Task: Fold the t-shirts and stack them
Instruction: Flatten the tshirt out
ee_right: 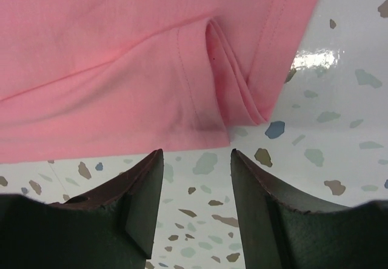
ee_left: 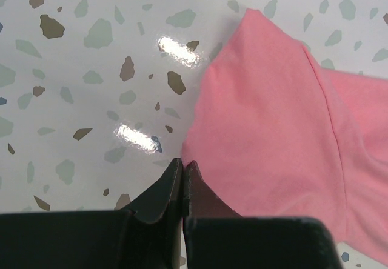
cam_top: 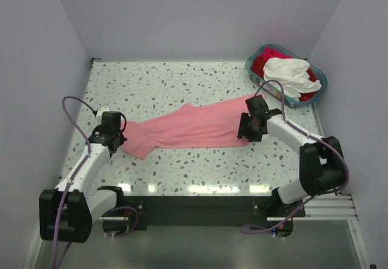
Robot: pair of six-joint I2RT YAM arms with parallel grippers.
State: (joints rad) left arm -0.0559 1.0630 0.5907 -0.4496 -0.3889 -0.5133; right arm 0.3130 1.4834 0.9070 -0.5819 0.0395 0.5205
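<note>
A salmon-pink t-shirt lies stretched out across the middle of the table, running from lower left to upper right. My left gripper is at its left end. In the left wrist view that gripper is shut, with the edge of the pink t-shirt pinched at its tips. My right gripper is at the shirt's right end. In the right wrist view it stands open over bare table, just short of the pink t-shirt's hem, with nothing between its fingers.
A teal-blue basket stands at the back right corner and holds a white t-shirt on top of a red t-shirt. The speckled table is walled on three sides.
</note>
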